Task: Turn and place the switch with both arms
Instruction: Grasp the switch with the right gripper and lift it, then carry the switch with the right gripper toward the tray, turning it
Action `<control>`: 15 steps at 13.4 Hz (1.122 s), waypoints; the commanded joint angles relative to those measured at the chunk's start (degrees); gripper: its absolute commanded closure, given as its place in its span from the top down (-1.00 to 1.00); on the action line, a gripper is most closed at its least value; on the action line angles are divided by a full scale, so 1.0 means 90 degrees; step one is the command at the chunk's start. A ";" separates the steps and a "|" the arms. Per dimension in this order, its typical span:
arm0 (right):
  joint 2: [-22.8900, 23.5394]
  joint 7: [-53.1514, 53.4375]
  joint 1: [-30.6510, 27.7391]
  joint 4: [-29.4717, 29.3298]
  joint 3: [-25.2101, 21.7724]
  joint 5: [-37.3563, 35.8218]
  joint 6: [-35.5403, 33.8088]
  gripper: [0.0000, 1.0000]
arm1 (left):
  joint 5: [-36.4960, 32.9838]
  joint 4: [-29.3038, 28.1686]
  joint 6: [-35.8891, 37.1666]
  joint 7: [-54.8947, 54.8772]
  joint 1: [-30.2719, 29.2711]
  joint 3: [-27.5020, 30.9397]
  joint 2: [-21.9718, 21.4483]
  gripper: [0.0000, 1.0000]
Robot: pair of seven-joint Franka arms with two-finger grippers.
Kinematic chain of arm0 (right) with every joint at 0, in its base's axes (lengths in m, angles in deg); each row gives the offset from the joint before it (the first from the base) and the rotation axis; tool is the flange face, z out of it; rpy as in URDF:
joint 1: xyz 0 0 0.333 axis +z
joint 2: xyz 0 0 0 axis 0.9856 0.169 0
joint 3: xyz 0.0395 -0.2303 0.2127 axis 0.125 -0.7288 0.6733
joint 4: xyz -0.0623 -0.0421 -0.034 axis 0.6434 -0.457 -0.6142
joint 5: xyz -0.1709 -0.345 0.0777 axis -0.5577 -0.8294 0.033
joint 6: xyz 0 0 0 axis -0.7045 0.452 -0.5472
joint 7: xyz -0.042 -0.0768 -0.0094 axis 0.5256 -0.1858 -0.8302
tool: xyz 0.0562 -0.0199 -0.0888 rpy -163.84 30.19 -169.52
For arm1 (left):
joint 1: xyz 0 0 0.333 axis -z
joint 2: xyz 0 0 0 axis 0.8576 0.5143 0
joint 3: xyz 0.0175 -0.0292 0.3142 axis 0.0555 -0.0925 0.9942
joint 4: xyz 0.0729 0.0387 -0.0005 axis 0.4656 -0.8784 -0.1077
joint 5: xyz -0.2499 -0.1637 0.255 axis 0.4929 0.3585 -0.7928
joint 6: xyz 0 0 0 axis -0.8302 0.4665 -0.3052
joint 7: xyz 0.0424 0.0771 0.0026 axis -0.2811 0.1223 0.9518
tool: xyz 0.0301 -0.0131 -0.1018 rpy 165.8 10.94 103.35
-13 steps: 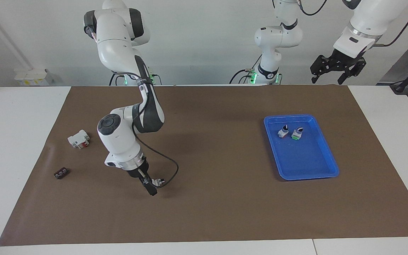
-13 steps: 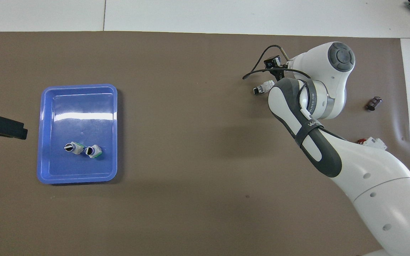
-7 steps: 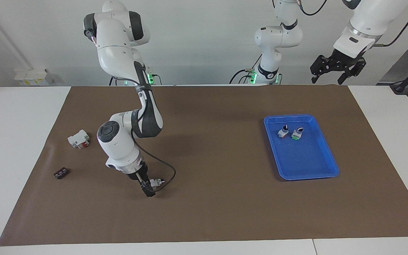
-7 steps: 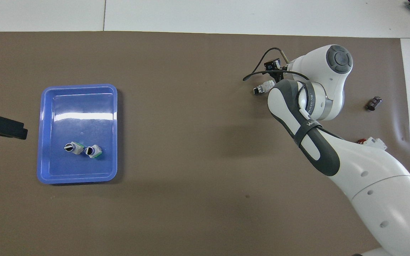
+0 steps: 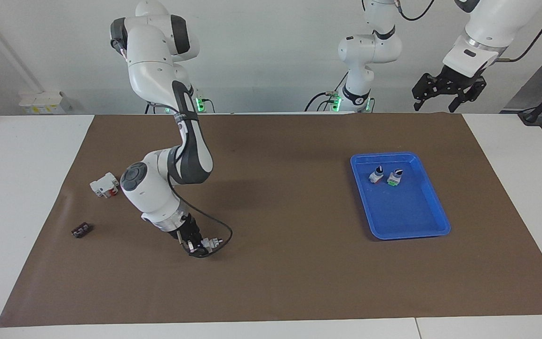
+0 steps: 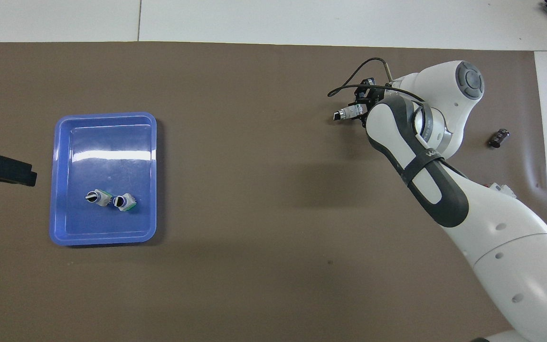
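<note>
**Right hand closed on a switch; two switches already in the tray**

The right hand [image 5: 199, 245] is down at the tabletop [image 5: 280, 282] toward the right arm's end, its fingers closed around the switch [image 5: 211, 243], which lies on its side on the brown mat with its black knob pointing toward the left arm's end. The left hand [image 5: 449, 89] waits, raised and open, above the mat at the left arm's end. In the blue tray [image 5: 433, 230], two similar switches [image 5: 386, 175] stand side by side at the end nearer the robots. A white block with a red part [image 5: 105, 184] and a small black component [image 5: 81, 230] lie untouched near the right arm. Judged from this layout, the grasp is just made; lifting, the turn between both hands and placement in the tray all remain.
</note>
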 commanded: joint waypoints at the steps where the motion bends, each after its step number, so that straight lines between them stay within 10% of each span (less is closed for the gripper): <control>1: -0.0423 0.0146 -0.0020 -0.0019 0.0071 0.0976 -0.0641 -1.00 | -0.0088 -0.0210 -0.0100 -0.0045 -0.0057 -0.0028 -0.0186 1.00; 13: -0.1538 0.2636 0.0799 0.0079 0.1369 0.3644 -0.0977 -1.00 | 0.0387 -0.0240 0.0662 0.0246 0.0002 -0.0223 -0.0381 1.00; 15: -0.1568 0.2637 0.0956 0.0118 0.1389 0.4172 -0.0569 -1.00 | 0.1150 -0.0336 0.0429 0.1211 -0.0057 -0.0175 -0.0381 0.58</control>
